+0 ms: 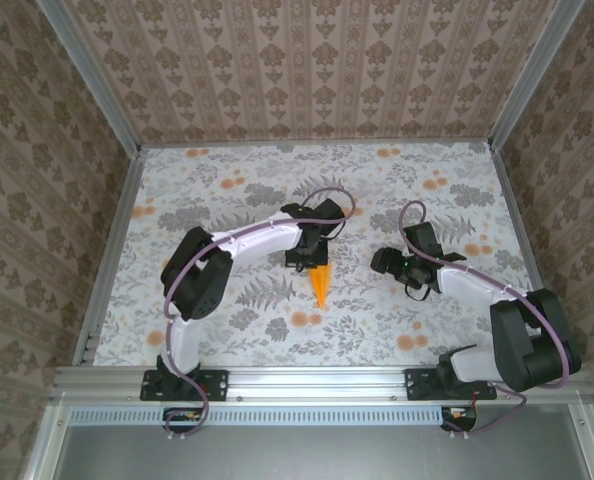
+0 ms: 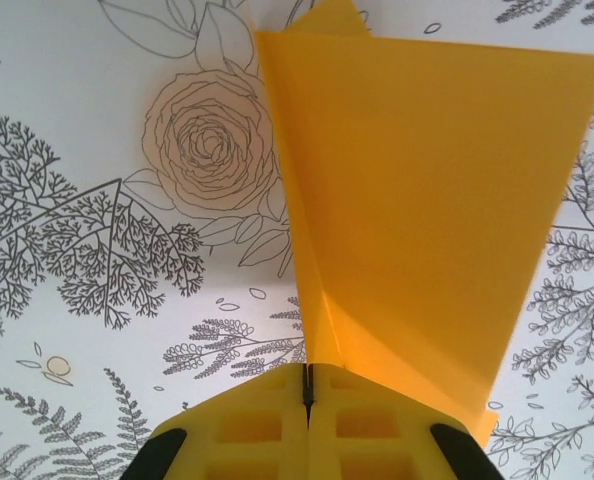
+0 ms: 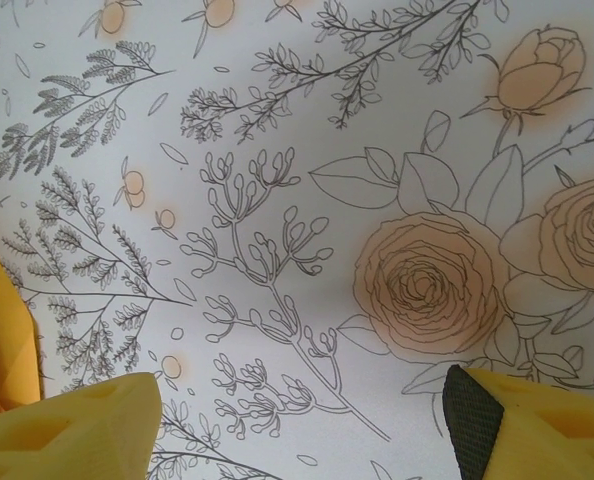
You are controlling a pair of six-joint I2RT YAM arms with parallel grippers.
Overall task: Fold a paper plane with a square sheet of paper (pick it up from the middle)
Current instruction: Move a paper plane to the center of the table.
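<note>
Left gripper [image 2: 307,400]: jaws pressed together, clamped on the left edge of the paper plane [image 2: 427,200]. The plane spreads away from the fingers over the flower-and-fern table cover [image 2: 97,150], near the table's middle. Right gripper [image 3: 307,435]: jaws apart, nothing between them, near the plane on its right. Damask-patterned walls [image 1: 307,60] surround the table.
</note>
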